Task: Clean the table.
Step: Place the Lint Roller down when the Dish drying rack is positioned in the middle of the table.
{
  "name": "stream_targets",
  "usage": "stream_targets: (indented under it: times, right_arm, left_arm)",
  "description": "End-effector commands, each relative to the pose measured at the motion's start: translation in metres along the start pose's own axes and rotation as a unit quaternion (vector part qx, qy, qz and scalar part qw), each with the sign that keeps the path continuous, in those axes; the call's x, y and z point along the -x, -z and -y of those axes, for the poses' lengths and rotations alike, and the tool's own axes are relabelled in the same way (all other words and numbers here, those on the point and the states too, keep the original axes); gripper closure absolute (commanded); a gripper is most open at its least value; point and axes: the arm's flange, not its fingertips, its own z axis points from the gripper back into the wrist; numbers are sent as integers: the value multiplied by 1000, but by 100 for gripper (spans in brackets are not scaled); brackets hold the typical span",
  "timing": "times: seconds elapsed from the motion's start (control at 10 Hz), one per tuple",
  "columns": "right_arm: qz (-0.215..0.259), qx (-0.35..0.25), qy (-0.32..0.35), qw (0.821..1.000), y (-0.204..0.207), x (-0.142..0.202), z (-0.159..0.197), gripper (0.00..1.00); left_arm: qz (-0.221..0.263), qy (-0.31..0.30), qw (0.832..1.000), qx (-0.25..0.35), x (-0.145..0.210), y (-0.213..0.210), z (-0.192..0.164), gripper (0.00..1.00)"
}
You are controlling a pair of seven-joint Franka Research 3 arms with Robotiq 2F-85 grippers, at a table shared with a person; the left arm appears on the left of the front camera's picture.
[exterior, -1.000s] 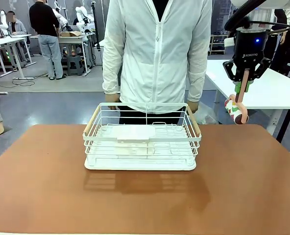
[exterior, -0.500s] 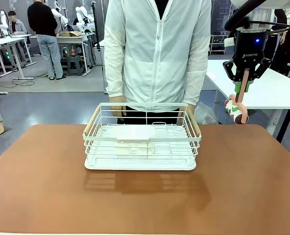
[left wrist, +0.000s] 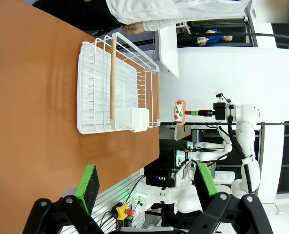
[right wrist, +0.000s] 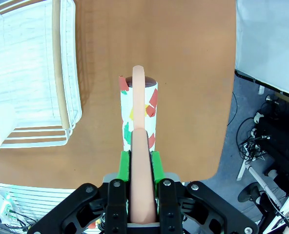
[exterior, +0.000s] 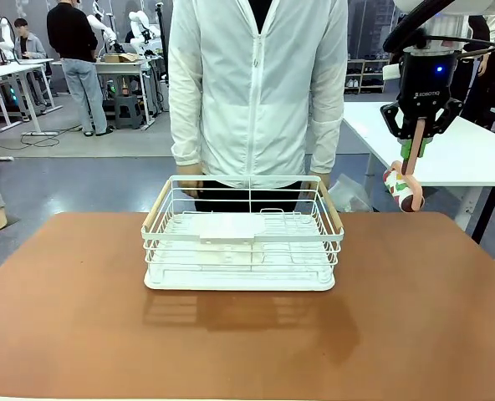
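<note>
Bearing white wire basket (exterior: 243, 242), reddish-brown table (exterior: 80, 317); lab benches behind.

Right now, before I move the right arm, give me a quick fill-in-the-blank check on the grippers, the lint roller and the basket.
1. The right gripper is shut on the ____ of the patterned lint roller.
2. The left gripper has its jaws ____ and holds nothing.
3. The white wire basket stands on the ____, mid-width.
4. The person's hands are at the basket's ____ rim.

Missing words: handle; open; table; far
</note>
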Motion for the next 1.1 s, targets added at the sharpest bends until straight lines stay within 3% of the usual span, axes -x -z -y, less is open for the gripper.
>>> stream_targets:
  times: [0.0,0.2,0.3,0.4,0.5,1.0]
  right_arm:
    - [0,0,0,1000,0,0,0,79]
    - [-2,-65,115,991,-8,-12,-3,79]
    - [0,-60,170,984,-6,-16,-3,79]
    - [-8,-32,291,956,-3,-23,-1,79]
    - [-16,-26,334,942,0,-24,2,79]
    - [-37,-70,546,834,23,-40,23,79]
  left_arm:
    - [0,2,1000,4,2,-3,0,0]
    - [0,2,1000,4,2,-3,0,0]
    - [0,2,1000,4,2,-3,0,0]
    - [0,2,1000,4,2,-3,0,0]
    - [0,2,1000,4,2,-3,0,0]
    - [0,2,1000,4,2,-3,0,0]
